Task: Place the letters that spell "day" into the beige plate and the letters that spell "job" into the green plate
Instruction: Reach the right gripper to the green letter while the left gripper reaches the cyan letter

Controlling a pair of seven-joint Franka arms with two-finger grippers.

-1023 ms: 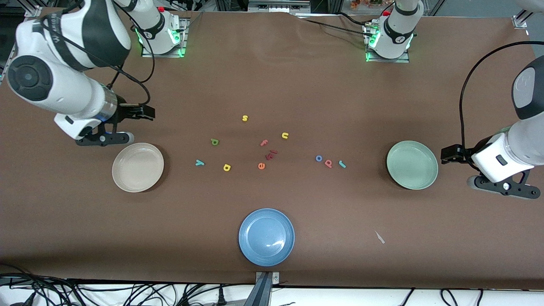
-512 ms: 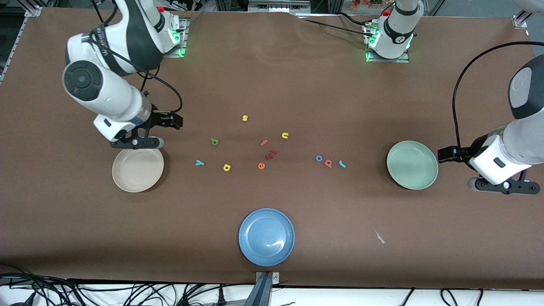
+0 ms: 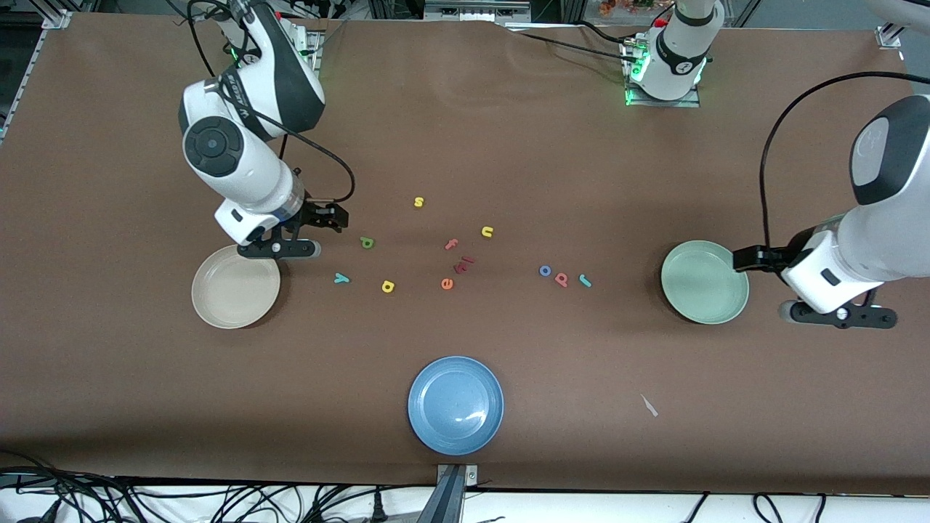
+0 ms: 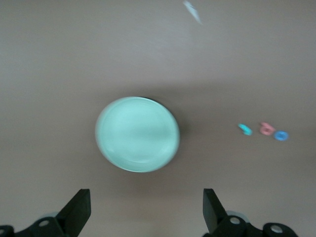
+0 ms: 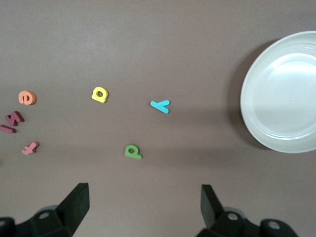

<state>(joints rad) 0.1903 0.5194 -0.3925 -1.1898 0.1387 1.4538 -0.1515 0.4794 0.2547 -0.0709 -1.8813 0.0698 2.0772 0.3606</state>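
On the brown table lie a green "d" [image 3: 367,242] [image 5: 132,151], a teal "y" [image 3: 341,278] [image 5: 160,105] and a yellow "a" [image 3: 387,286] [image 5: 99,94], beside the empty beige plate [image 3: 235,286] [image 5: 284,98]. A blue "o" [image 3: 545,271] [image 4: 281,135], a salmon "b" [image 3: 561,279] [image 4: 267,129] and a teal "j" [image 3: 585,280] [image 4: 245,129] lie in a row near the empty green plate [image 3: 705,282] [image 4: 137,134]. My right gripper [image 3: 336,218] [image 5: 143,205] hangs open and empty over bare table close to the "d". Over the green plate's rim, my left gripper [image 3: 737,258] [image 4: 144,210] is open and empty.
Spare letters lie mid-table: a yellow "s" [image 3: 418,202], a yellow "u" [image 3: 487,232], a pink "f" [image 3: 452,244], dark red pieces [image 3: 463,264] and an orange "e" [image 3: 447,284]. A blue plate [image 3: 455,404] sits nearest the front camera. A white scrap [image 3: 649,405] lies beside it.
The right arm has swung from the table's end past the beige plate to the "d". The left arm has slid in to the green plate's rim. Both grippers stayed open.
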